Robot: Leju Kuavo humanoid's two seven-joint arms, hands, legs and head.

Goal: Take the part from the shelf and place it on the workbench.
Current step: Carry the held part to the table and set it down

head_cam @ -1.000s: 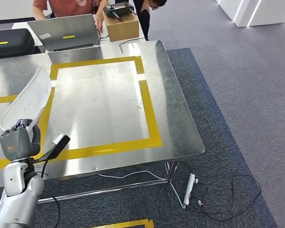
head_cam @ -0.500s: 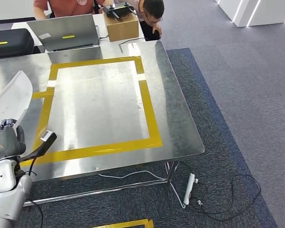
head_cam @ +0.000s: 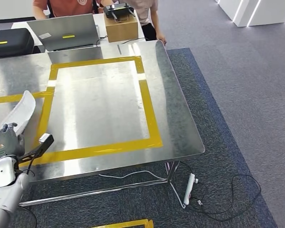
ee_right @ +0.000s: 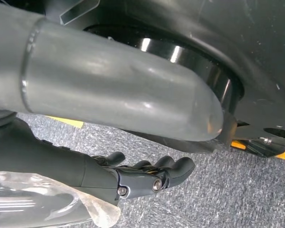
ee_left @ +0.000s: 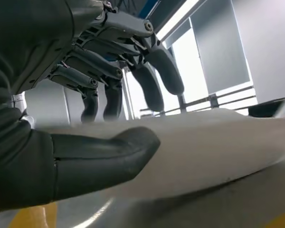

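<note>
The part is a long curved white shell. It lies low over the left side of the steel workbench, across the yellow tape line. My left hand is open by its near end at the table's front-left edge. In the left wrist view the thumb is in front of one face of the part and the dark fingers are lifted above it; the bench's shiny surface shows just beneath it. My right hand hangs beside my body over the carpet, fingers loosely extended and holding nothing.
A yellow tape square marks the bench top. At the far edge stand a laptop, a cardboard box and a black case, with people behind them. A power strip and cables lie on the carpet under the bench's right end.
My left hand has drawn left and lowered the part from steeply tilted to nearly flat on the bench. A person at the far edge has straightened up.
</note>
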